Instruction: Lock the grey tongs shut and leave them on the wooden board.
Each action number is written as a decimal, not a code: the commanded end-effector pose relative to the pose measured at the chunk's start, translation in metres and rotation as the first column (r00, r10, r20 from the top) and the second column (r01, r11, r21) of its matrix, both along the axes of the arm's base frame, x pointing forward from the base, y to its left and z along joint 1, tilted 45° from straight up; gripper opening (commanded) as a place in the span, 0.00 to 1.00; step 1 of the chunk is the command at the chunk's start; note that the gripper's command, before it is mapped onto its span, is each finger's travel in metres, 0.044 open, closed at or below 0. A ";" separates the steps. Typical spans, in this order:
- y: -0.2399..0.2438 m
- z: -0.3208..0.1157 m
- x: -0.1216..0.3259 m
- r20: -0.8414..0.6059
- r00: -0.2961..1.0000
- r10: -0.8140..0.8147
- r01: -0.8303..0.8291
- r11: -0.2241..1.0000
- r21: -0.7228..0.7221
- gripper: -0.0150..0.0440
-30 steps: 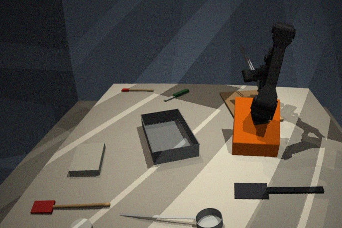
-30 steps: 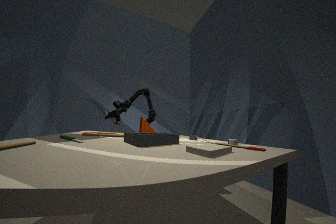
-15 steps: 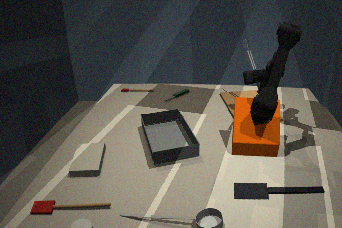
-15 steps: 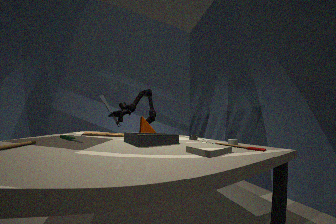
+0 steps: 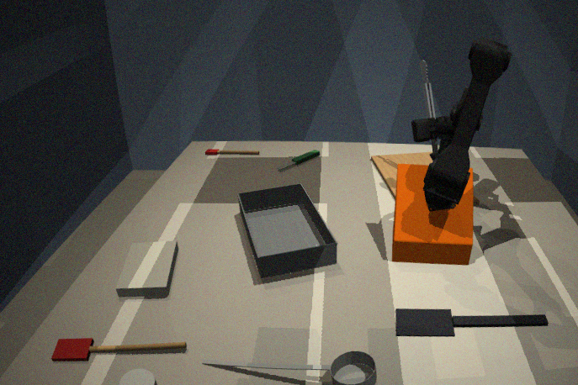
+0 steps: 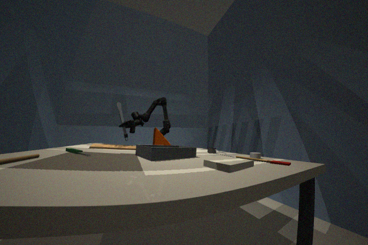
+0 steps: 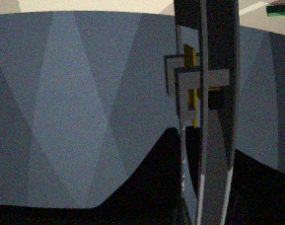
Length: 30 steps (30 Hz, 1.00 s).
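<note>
The grey tongs (image 5: pixel 429 97) (image 6: pixel 120 114) (image 7: pixel 216 183) are held in the air, close to upright. Their scalloped tip end points up and leans a little, and their two arms lie close together. My gripper (image 6: pixel 122 125) (image 7: pixel 180 136) is shut on them partway along their length. In the wrist view the arms cross in front of the dark fingers, with a small yellow part between them. Whether the hinge is locked cannot be seen. The wooden board (image 5: pixel 382 164) (image 6: pixel 103 146) lies below, partly hidden by the orange block. The roasting tin (image 5: pixel 294 263) (image 6: pixel 172 153) holds no tongs.
An orange wedge-shaped block (image 5: pixel 432 251) (image 6: pixel 160 139) stands in front of the board, near the arm's base. A green-handled tool (image 5: pixel 306 156) (image 6: pixel 72 150) and a red-ended spatula (image 5: pixel 239 152) lie at the back. A grey slab (image 5: pixel 146 267) (image 6: pixel 228 165) and a black spatula (image 5: pixel 424 322) lie nearer.
</note>
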<state>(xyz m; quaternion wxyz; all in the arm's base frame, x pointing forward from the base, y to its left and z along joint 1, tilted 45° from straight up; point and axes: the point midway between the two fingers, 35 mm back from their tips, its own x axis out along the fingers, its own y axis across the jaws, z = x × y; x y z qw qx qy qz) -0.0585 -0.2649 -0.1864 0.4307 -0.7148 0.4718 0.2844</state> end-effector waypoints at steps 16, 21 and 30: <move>-0.002 0.001 0.000 -0.001 1.000 0.006 -0.006 1.000 -0.012 0.00; -0.002 0.001 0.000 -0.001 1.000 0.006 -0.006 1.000 -0.012 0.00; -0.008 -0.015 -0.001 -0.002 1.000 0.030 -0.030 0.996 0.086 0.00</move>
